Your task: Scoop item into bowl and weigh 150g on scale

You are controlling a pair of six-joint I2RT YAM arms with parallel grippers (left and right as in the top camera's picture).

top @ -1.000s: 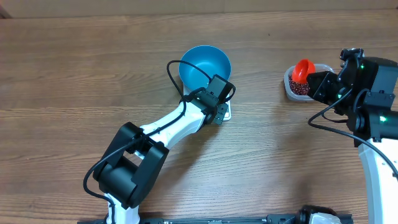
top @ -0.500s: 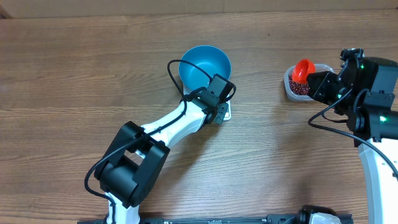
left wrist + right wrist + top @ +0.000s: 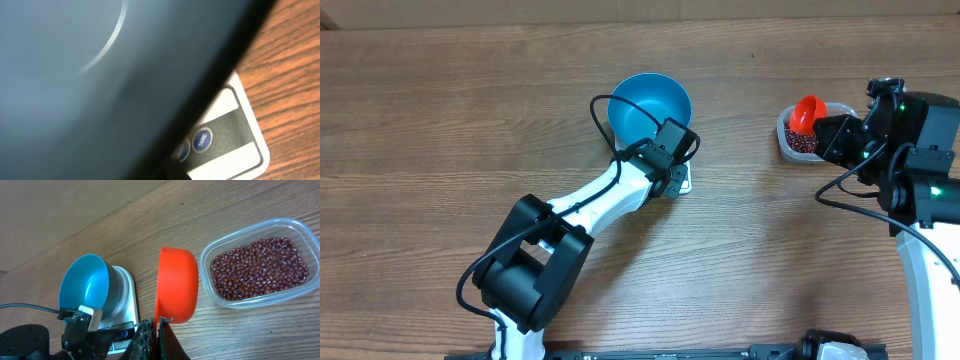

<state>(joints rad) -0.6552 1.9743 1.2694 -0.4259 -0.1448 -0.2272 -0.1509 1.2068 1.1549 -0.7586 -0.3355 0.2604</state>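
left arm (image 3: pixel 590 205) stretched diagonally from the near edge of the surface (image 3: pixel 440 120) toward its middle, left gripper (image 3: pixel 670 165) closed; right arm (image 3: pixel 925 190) bent at the right edge, right gripper (image 3: pixel 154 337) clamped on the handle of an orange scoop (image 3: pixel 175 285)

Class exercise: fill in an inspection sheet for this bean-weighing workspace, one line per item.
Surface: wood-grain table.
Job's things: blue bowl on white scale, no beans visible in it; red-brown beans lie in the clear tub.
Clutter: nothing seen.
Grippers: left gripper shut at the bowl's near rim, grip unclear; right gripper fingers shut on the orange scoop, beside the tub.
Cables: black cable loops at the left wrist; another by the right arm.
Surroundings: plain tan band beyond the far edge.
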